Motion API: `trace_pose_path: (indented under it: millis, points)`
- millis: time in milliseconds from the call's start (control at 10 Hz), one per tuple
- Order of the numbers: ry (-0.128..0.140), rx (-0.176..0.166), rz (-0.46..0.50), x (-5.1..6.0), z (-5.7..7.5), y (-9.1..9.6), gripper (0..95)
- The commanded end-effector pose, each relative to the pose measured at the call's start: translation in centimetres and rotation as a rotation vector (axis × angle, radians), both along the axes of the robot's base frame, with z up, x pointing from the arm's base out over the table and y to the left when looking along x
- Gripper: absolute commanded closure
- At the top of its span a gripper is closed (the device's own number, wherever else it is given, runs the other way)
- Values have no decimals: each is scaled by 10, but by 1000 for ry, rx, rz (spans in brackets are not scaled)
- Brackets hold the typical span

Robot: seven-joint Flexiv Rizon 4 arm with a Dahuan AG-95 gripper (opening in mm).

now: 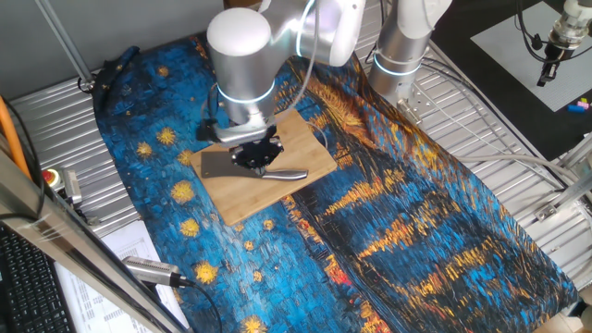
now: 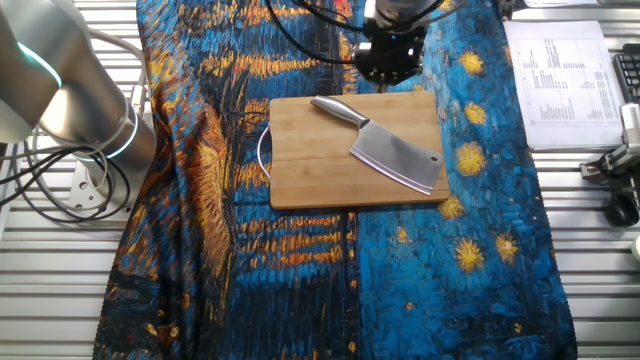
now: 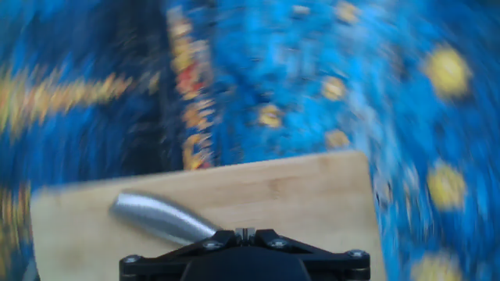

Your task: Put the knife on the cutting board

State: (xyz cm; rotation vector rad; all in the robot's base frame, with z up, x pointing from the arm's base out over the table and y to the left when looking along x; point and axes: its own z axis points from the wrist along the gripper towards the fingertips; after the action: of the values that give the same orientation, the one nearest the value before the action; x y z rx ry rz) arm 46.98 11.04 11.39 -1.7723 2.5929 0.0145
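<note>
Knife [image 2: 390,150]: flat on the cutting board [image 2: 300,170], blade toward one end, handle slanting to the board's long edge | Gripper [image 1: 254,154]: above the board, over the knife, holding nothing; finger gap cannot be told | Cloth [image 2: 470,270]: starry blue, under the board

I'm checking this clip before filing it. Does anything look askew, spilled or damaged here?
Nothing stands out. The knife lies flat and diagonal on the board, fully within its edges. The board sits flat on the cloth, which is rumpled but unspilled. The hand view is blurred, so fine damage cannot be judged there.
</note>
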Motion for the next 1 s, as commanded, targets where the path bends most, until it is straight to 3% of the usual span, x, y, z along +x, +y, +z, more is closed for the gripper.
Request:
trace_pose_path:
  millis: [100,300,500,1000]
  points:
    - [5,-10,-756,4,11,3,950]
    - [19,1,-955,4,11,3,950]
    - [23,-6,-1049,4,11,3,950]
    - [85,-48,-1204,3,12,0,950]
